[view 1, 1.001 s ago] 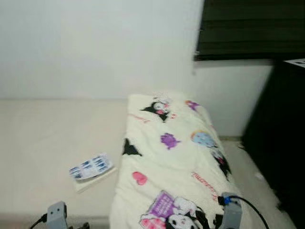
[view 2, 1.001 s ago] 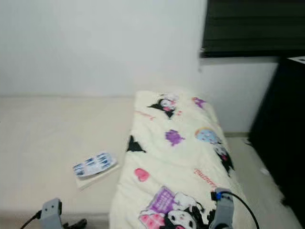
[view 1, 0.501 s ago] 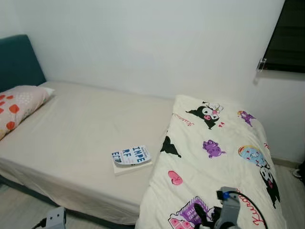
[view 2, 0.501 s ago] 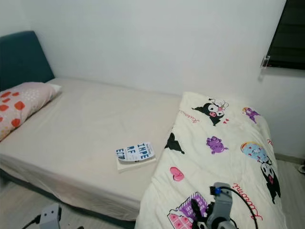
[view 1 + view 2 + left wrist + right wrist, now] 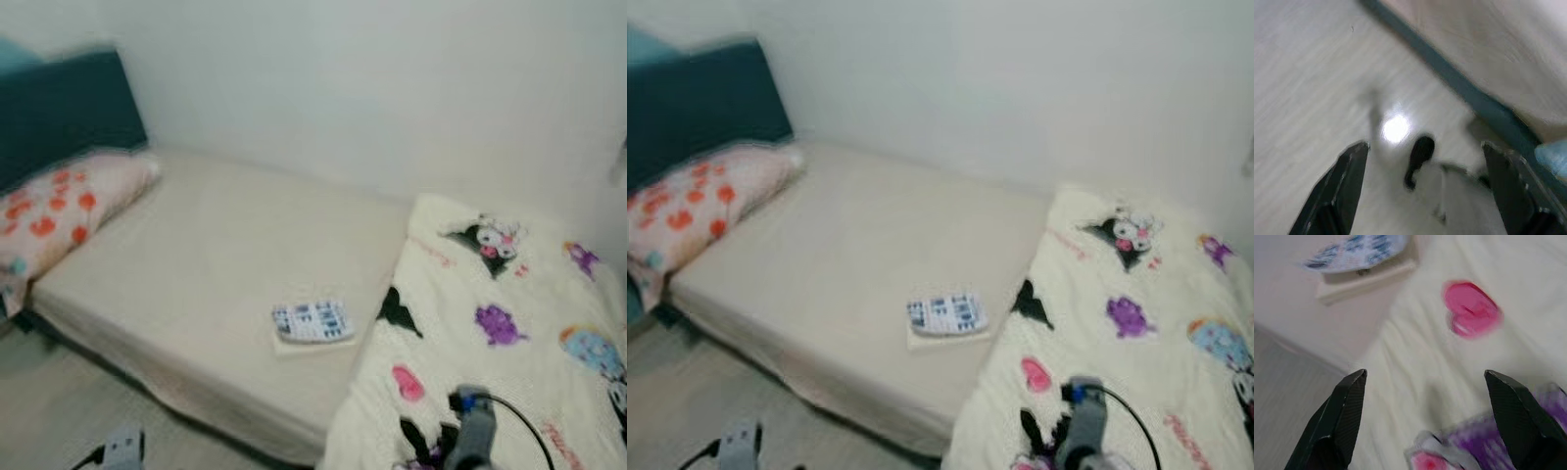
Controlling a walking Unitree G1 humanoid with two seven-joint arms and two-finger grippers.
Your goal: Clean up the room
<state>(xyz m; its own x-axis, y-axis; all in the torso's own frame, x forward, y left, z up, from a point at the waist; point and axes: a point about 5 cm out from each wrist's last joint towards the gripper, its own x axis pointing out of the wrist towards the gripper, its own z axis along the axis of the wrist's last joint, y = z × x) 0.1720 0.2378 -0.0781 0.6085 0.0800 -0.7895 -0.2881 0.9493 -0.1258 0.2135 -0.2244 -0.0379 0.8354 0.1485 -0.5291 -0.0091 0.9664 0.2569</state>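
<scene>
The left gripper point(image 5: 1422, 196) hangs wide open over the floor point(image 5: 1308, 73); the right gripper point(image 5: 1422, 426), also wide open, is above the cartoon-print blanket point(image 5: 509, 333). The tidying looks barely begun: 1 book point(image 5: 312, 321) lies near the bed's point(image 5: 216, 255) front edge, the blanket unfolded. Beyond, the pillow point(image 5: 69, 201) at the headboard point(image 5: 69, 108).

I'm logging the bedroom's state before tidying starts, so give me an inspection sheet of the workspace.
Surface: bed with a bare beige sheet.
Job's things: book lying flat mid-bed, beside the cartoon-print blanket spread over the bed's right part.
Clutter: small dark object on the floor, too blurred to name.
Grippers: left gripper open over the floor; right gripper open over the blanket.
Cables: black cable on the right wrist.
Surroundings: spotted pillow, teal headboard, white wall.
</scene>
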